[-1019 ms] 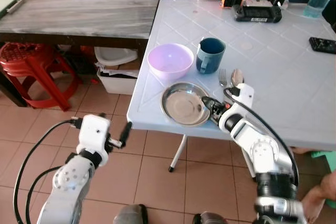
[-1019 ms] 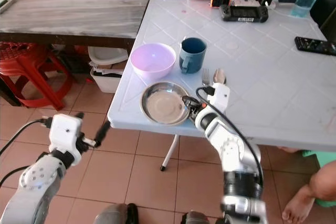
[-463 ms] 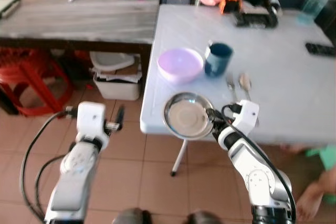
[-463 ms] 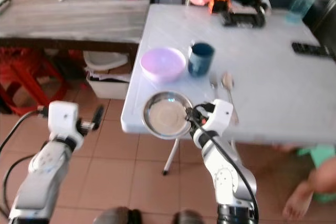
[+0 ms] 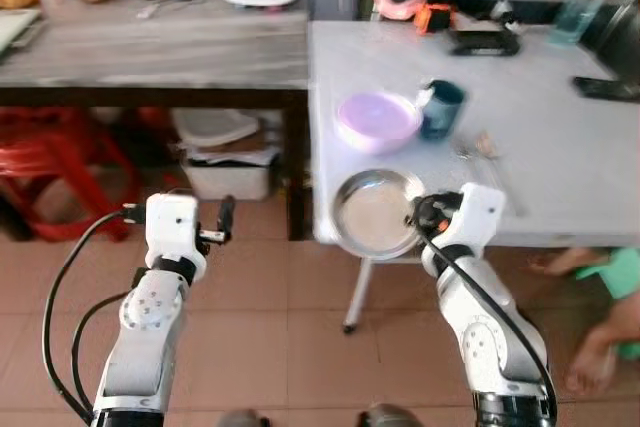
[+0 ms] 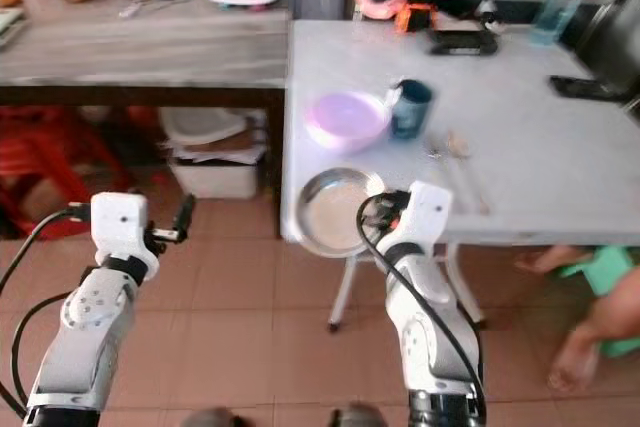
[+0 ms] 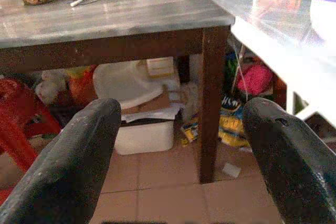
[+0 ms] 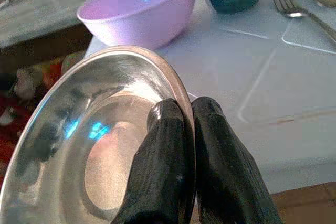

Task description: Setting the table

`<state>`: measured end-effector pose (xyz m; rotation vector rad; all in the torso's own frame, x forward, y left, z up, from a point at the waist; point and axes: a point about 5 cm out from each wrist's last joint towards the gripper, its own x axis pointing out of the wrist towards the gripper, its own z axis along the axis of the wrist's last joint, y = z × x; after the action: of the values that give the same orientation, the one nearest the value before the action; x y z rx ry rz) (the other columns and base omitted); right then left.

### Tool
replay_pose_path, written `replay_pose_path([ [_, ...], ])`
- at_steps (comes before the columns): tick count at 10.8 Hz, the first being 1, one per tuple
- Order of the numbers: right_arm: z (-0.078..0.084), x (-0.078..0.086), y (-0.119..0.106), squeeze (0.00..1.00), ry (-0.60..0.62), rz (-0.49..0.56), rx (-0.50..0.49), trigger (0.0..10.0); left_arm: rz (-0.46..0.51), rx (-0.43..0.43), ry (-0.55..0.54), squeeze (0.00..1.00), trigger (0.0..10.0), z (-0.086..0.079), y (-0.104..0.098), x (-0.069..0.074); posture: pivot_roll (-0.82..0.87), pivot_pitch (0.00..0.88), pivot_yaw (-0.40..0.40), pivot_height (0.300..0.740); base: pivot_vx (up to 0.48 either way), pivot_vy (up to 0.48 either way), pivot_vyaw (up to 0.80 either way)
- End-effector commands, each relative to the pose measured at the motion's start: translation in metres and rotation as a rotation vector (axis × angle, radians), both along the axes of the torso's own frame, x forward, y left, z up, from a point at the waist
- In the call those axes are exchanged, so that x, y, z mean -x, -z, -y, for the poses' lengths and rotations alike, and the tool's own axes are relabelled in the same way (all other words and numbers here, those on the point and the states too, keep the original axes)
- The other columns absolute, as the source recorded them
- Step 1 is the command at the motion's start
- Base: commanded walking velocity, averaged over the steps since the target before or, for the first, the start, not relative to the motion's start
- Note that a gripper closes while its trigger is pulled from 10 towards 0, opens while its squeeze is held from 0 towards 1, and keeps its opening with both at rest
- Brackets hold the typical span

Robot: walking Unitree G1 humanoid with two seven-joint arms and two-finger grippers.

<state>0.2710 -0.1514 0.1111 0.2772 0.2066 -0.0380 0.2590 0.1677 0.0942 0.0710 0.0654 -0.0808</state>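
Since a second ago my right gripper (image 8: 181, 129), clenched on the steel plate's (image 5: 375, 215) rim, lifts and carries it at the table (image 5: 560, 177) edge (thin pinch); it may slip floorward.

My left gripper (image 7: 178, 150) hangs released.

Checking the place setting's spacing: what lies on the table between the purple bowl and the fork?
The teal mug stands between the purple bowl and the fork on the white table, as the left eye view shows.

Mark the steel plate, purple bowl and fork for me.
steel plate (image 5: 372, 215): left eye view, bare middle of its dish.
purple bowl (image 5: 376, 119): left eye view, inside of the bowl.
fork (image 8: 286, 4): right wrist view, base of its tines.
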Motion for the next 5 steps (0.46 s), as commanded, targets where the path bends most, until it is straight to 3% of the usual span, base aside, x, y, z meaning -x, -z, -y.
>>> replay_pose_path([
  [1,0.008,0.001,0.006,0.00,0.014,-0.009,0.037,10.0,0.004,0.015,0.008,0.00,10.0,0.006,0.001,-0.002,-0.03,0.000,0.023,0.740,0.000,0.442,0.00],
  [2,0.009,0.000,0.002,0.00,0.022,0.027,0.046,10.0,0.018,0.016,0.009,0.00,10.0,0.007,-0.001,-0.005,-0.03,0.000,0.030,0.740,0.000,0.439,0.00],
  [5,0.006,-0.002,-0.009,0.00,-0.010,0.106,0.086,10.0,0.040,0.026,-0.001,0.00,10.0,0.008,-0.004,-0.010,-0.04,0.000,0.033,0.740,0.259,0.404,0.00],
])
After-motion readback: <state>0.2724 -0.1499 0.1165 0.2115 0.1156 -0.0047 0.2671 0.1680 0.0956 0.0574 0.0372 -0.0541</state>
